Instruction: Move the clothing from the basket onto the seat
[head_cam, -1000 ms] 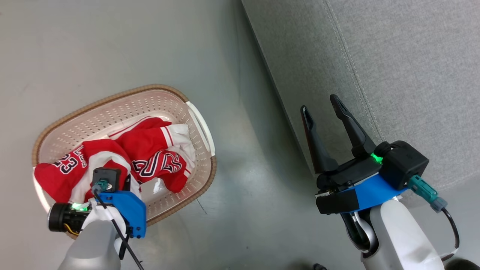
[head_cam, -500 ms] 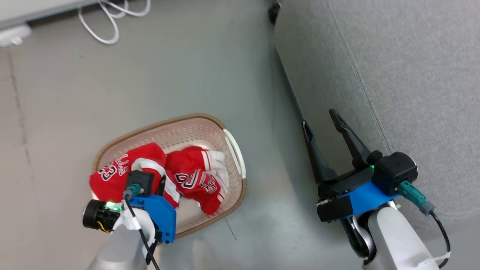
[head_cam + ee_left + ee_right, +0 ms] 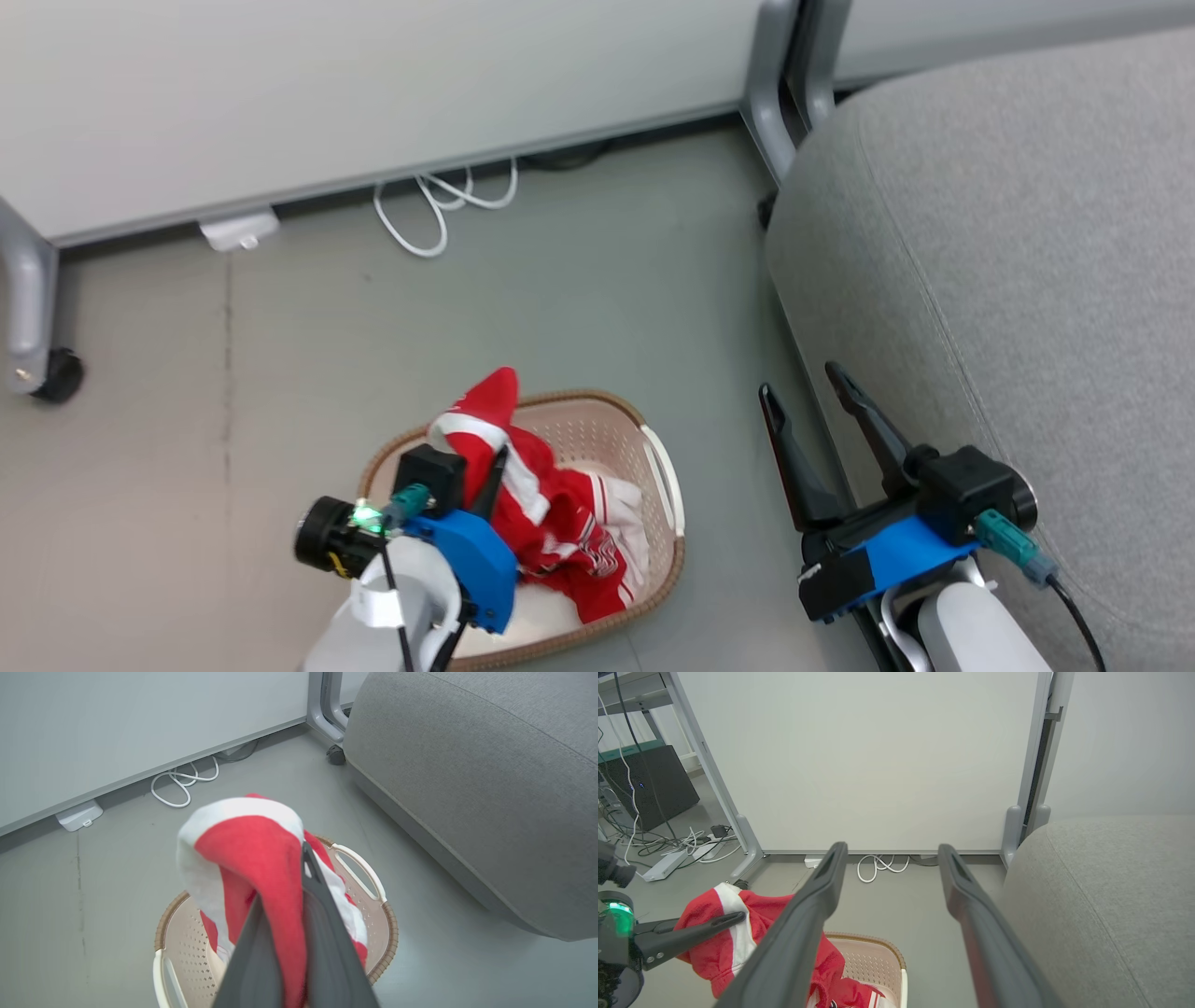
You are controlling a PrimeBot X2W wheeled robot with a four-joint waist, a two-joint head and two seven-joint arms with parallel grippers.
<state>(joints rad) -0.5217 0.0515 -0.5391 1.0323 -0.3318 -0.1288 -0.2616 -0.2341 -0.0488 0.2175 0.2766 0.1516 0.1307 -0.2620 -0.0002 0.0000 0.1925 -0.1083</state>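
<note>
We logged left gripper (image 3: 492,474) jaws clenched on clothing (image 3: 537,509), right gripper (image 3: 799,383) jaws parted — trailing folds might snag and drag the basket (image 3: 597,402).

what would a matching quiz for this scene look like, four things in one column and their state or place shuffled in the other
1. left claw
2. right claw
3. basket
4. white cable

a. open, holding nothing
b. looped at the foot of the white panel
c. shut on the clothing
d. left of the seat, red cloth inside

Pairs: 1-c, 2-a, 3-d, 4-b
</note>
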